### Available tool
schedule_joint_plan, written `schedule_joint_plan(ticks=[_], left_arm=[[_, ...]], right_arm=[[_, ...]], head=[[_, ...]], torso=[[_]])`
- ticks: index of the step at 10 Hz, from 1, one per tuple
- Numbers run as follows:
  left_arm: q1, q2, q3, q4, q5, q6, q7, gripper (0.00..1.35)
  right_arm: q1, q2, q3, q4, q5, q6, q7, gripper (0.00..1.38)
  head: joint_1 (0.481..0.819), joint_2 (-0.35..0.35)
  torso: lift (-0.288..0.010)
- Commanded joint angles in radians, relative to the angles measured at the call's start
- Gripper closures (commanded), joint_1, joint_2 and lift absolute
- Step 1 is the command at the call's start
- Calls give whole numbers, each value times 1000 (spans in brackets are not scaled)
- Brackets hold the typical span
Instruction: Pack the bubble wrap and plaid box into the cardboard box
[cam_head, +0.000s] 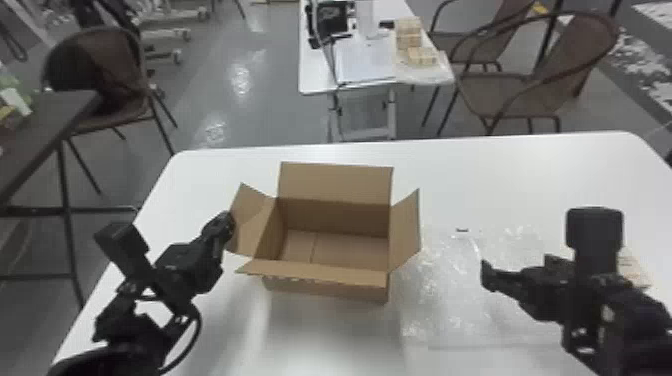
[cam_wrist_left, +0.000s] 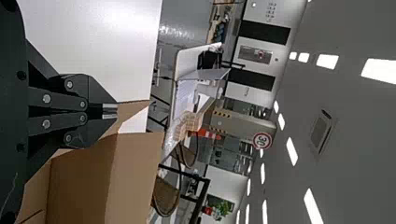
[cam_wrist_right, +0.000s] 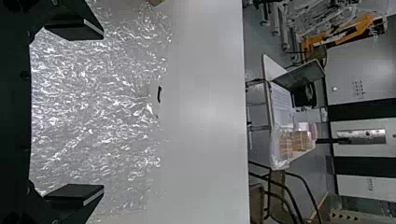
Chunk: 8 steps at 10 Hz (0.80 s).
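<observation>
Brown cardboard box (cam_head: 320, 274) stands open beside clear, crinkled bubble wrap (cam_head: 435, 287); left gripper (cam_wrist_left: 110, 111), almost closed, seems to pinch a side flap (cam_head: 252, 220). Wrap is probably packed first: empty, wide-open right gripper (cam_wrist_right: 103, 112) must lower and grasp.

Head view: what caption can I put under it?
Left gripper at the open cardboard box, right gripper over bubble wrap.

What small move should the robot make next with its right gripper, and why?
Probably lower the right gripper slightly towards the bubble wrap: its fingers stand apart above the wrap, which lies beside the cardboard box, and that box is open with its inner floor bare.
</observation>
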Motion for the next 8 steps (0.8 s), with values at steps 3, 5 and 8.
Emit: schedule_joint_plan(ticks=[3,5,8], left_arm=[[-7,-3,-26,2,6,8,11,1205],[-18,-3,-40,7,14,9,16,1205],[-16,3,-41,8,20,12,25,1205]], right_arm=[[-184,1,69,123,-47,234,2,137],[-270,-14,102,189,-84,379,19,137],[-325,-49,131,209,-48,524,56,137]], head=[[695,150],[695,176],[695,187]], torso=[[-121],[-121],[-121]])
